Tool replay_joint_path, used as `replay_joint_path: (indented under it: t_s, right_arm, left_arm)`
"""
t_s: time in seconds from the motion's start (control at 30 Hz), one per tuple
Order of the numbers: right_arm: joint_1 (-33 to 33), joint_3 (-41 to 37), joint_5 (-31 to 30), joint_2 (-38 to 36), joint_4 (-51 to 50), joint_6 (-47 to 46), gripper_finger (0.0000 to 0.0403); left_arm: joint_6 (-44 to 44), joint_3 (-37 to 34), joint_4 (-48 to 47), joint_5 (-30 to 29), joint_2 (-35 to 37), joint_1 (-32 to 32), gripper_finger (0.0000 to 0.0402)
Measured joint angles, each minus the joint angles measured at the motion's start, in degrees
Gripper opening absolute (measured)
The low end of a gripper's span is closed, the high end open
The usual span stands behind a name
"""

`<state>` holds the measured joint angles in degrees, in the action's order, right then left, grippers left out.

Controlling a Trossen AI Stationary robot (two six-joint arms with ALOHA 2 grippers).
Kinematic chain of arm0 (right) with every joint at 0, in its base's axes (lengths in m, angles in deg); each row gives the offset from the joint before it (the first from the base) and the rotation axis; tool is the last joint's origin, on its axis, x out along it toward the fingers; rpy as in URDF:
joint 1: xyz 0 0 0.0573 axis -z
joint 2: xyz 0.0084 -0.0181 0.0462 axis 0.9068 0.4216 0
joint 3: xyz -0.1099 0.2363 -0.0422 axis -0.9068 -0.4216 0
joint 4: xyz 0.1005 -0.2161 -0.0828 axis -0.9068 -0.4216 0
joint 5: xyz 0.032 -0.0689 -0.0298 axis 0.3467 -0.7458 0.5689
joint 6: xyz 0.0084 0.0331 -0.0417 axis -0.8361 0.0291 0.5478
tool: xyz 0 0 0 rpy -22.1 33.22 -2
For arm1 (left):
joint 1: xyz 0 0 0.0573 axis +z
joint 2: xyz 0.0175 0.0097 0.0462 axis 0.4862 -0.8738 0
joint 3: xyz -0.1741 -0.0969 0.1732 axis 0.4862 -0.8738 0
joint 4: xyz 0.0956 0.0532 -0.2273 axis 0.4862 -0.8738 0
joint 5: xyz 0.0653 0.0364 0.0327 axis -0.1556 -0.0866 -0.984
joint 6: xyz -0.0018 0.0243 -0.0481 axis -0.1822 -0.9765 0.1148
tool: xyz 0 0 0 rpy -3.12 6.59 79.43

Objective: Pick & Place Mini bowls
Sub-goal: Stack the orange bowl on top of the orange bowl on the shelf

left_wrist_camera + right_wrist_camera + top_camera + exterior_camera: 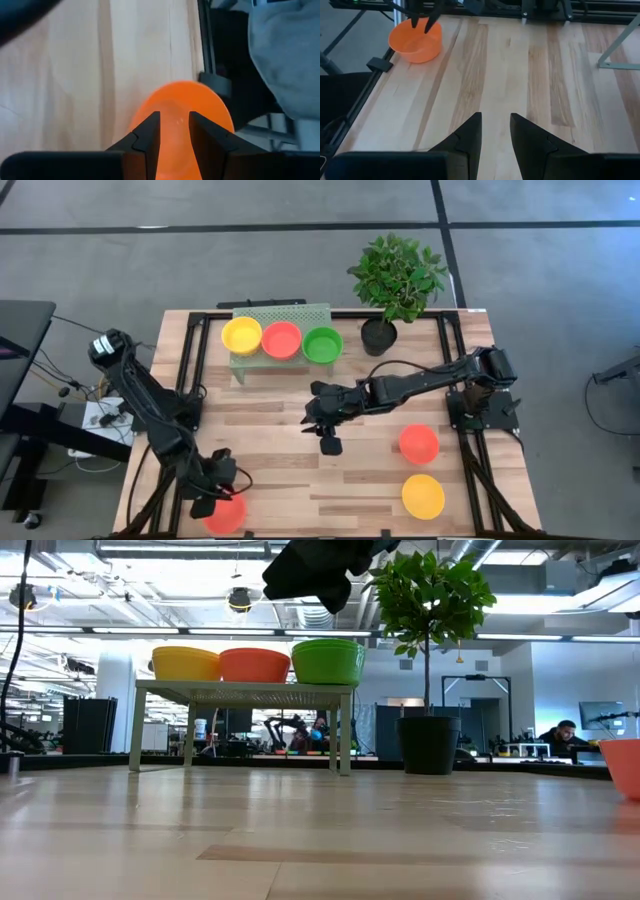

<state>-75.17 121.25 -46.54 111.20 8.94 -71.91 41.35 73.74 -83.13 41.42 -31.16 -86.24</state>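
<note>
Wooden slatted tabletop [280, 450]: left gripper [222, 492] at 7 o'clock corner, fingers spread astride glossy orange-red plastic mini bowl [182, 117]; pick in hand, next squeeze rim. Right gripper [328, 442] mid-table, fingers parted, empty.

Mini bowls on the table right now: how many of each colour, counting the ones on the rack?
Yellow glossy plastic mini bowls: 2, on the rack and near the right front edge.
Red/orange-red mini bowls: 3.
Green mini bowl: 1.
Total: 6.
</note>
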Motion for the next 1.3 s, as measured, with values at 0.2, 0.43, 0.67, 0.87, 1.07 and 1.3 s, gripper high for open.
replay_joint_path:
  t_s: [0.2,0.43,0.67,0.87,1.07,1.3]
  right_arm:
    - [0.09,0.0,0.0,0.0,0.02,0.02,0.0097]
    - [0.09,0.0,0.0,0.0,-0.17,0.02,0.0097]
    - [0.09,0.0,0.0,0.0,-0.2,0.12,0.0097]
    - [0.1,-0.02,-0.11,-0.7,-3.5,3.71,0.0097]
    - [0.46,0.0,-0.58,-4.08,-10.4,4.11,0.0097]
    - [0.48,-8.38,-0.48,-8.1,-17.03,2.93,0.0097]
  left_arm:
    - [-2.2,0.21,-5.88,-2.59,-1.44,0.04,0.0104]
    - [-1.88,0.16,-5.71,-2.48,-4.37,0.04,0.0104]
    - [0.65,0.16,-5.8,0.35,-9.08,0.02,0.01]
    - [0.91,0.17,-5.74,-0.08,-7.02,0.78,0.002]
    - [2.33,2.29,-7.07,-3.4,-1.18,6.62,0.0008]
    - [1.01,9.53,-18.09,-3.38,5.4,21.79,0.0006]
